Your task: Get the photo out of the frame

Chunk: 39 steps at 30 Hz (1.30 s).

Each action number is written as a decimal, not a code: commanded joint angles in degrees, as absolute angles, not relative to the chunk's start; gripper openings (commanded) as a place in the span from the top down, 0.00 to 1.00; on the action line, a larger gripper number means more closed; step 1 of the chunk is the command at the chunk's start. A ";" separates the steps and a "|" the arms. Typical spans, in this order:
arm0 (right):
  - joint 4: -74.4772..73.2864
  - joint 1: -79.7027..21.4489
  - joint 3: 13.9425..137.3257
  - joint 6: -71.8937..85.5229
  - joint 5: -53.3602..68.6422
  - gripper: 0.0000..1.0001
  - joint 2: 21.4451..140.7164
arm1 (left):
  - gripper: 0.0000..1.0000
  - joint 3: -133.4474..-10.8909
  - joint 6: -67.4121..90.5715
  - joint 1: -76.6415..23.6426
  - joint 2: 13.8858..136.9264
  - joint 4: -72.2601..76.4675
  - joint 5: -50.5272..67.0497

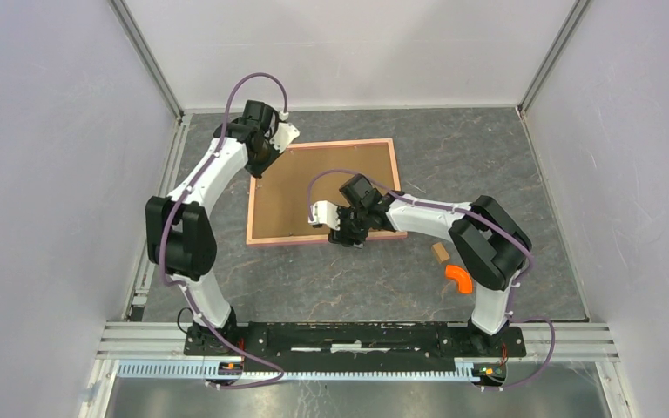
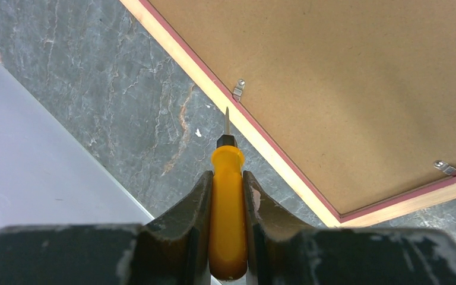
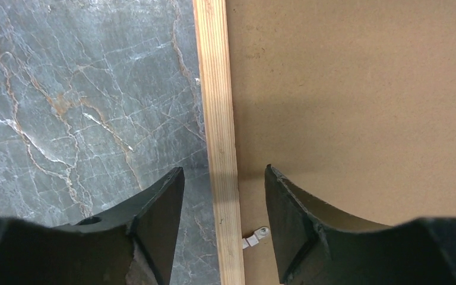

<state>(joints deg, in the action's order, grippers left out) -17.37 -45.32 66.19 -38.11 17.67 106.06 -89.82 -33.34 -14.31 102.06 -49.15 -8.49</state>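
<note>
The frame (image 1: 314, 187) lies face down on the table, its brown fibreboard back (image 2: 356, 77) up inside a pink and pale wood rim (image 3: 222, 119). The photo is hidden under the back. My left gripper (image 2: 227, 178) is shut on a yellow-handled screwdriver (image 2: 228, 202); its tip points at a small metal clip (image 2: 238, 89) on the frame's far-left rim. My right gripper (image 3: 224, 172) is open and straddles the frame's near rim, with another clip (image 3: 255, 237) between its fingers. In the top view the left gripper (image 1: 260, 161) is at the frame's far-left corner and the right gripper (image 1: 353, 231) at its near edge.
A second metal clip (image 2: 447, 168) shows on the adjoining rim. A small wooden block (image 1: 440, 252) and an orange curved piece (image 1: 459, 279) lie on the dark marble table right of the frame. White walls enclose the table.
</note>
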 commanded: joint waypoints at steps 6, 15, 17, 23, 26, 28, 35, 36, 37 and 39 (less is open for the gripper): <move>-17.12 -45.33 66.49 -39.11 18.31 0.59 107.56 | 0.98 -91.29 -36.74 -13.90 104.26 -44.83 -8.05; -18.31 -45.41 67.14 -39.29 18.54 0.77 108.05 | 0.98 -90.59 -36.89 -13.89 106.96 -43.94 -8.51; -18.66 -45.37 67.41 -39.37 18.75 0.79 108.36 | 0.98 -89.69 -37.01 -13.93 107.17 -43.02 -8.95; -19.34 -45.35 67.79 -39.64 18.96 0.83 108.78 | 0.98 -87.65 -37.62 -13.89 107.80 -40.72 -11.36; -19.36 -45.36 67.85 -39.64 18.92 0.84 108.87 | 0.98 -86.94 -37.87 -13.83 108.17 -40.06 -12.15; -19.40 -45.35 67.83 -39.65 18.87 0.85 108.89 | 0.98 -86.63 -37.85 -13.75 108.66 -39.77 -12.36; -19.60 -45.35 68.15 -39.55 18.62 0.93 109.15 | 0.98 -85.26 -38.14 -13.71 109.08 -39.75 -12.56; -19.77 -45.35 68.17 -39.55 18.62 0.94 109.24 | 0.98 -84.97 -38.13 -13.71 109.07 -39.72 -12.72; -19.74 -45.35 68.21 -39.48 18.60 0.95 109.29 | 0.98 -84.66 -38.27 -13.71 108.92 -39.81 -12.66; -19.82 -45.35 68.34 -39.46 18.58 0.97 109.32 | 0.98 -84.21 -38.07 -13.71 108.67 -40.35 -12.42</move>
<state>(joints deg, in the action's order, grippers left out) -18.63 -45.28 67.29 -39.72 18.37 107.22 -85.93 -36.07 -14.00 108.71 -40.66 -12.19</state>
